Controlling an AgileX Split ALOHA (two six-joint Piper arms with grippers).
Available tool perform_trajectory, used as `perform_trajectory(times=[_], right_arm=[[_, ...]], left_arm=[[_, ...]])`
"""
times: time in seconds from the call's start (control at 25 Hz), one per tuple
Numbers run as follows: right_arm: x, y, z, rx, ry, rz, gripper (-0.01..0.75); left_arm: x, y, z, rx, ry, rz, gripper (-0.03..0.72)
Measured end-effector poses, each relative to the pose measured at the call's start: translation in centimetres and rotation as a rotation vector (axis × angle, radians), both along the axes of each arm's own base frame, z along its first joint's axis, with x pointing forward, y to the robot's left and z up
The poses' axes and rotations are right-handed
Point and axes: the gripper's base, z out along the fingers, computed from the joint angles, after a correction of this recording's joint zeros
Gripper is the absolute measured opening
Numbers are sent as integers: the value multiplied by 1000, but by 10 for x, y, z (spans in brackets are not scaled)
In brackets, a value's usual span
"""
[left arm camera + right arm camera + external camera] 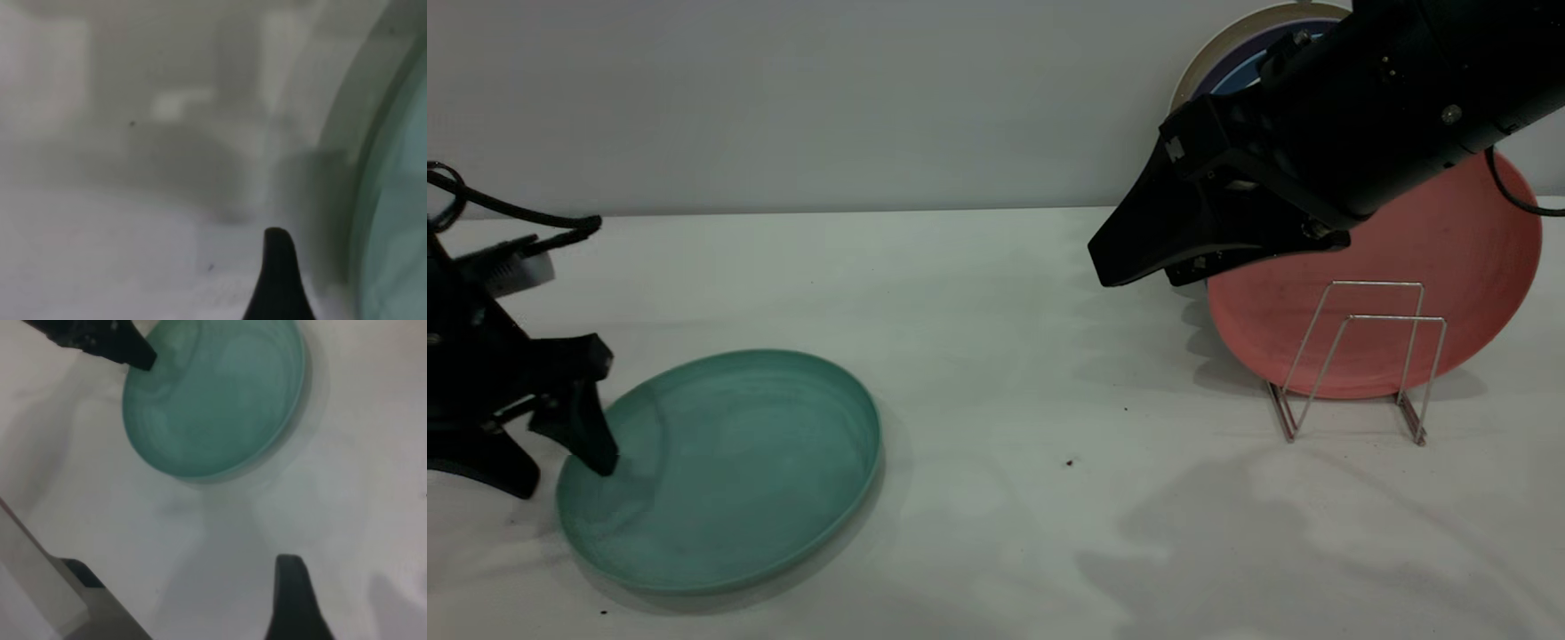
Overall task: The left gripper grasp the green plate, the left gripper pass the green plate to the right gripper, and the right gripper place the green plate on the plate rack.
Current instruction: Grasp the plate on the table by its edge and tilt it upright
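At the left edge of the table [978,356], the left gripper [560,467] reaches down at the left rim of the green plate [725,467]. Its jaws stand spread: one finger [591,436] sits with its tip inside the plate, against the rim, and the other lies outside on the table, so the rim is between them but not clamped. The left wrist view shows one dark fingertip [277,267] just beside the plate's [400,220] curved edge. The plate lies flat on the near left part of the table, seen in part from the right wrist view [213,397] with the left gripper's [130,353] finger at its edge.

Farther right, the right gripper [1116,262] hangs in the air above the table, well apart from the green plate, pointing left and down; whether its jaws are parted I cannot tell. Behind it, at the far right, the plate rack [1356,356] stands on the table with a salmon-pink plate [1423,267] upright in it, leaning back. Other plates [1240,58] stand behind the arm against the wall.
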Motion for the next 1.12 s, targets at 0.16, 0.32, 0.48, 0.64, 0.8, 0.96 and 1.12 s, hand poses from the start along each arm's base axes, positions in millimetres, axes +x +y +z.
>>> perform_trajectory(times=[0.16,0.32,0.48,0.64,0.8,0.96,1.12], right_arm=[[0,0,0,0,0,0,511],[0,0,-1,-1,2,0,511],[1,0,-4,-4,12,-1,511],[0,1,-4,14,40,-15,511],[1,1,-2,25,51,-27,511],[10,-11,-6,52,89,-82,511],[27,-31,-20,103,189,-110,511]], left_arm=[[2,-4,-7,-45,-15,2,582],[2,-8,-15,-85,-23,3,517],[3,-10,-19,-100,-25,4,395],[2,-10,-21,-104,-19,4,157],[2,-13,-19,-138,-2,-15,35],[9,-19,-3,-206,-12,-114,19],[19,-25,23,-279,-88,-227,18]])
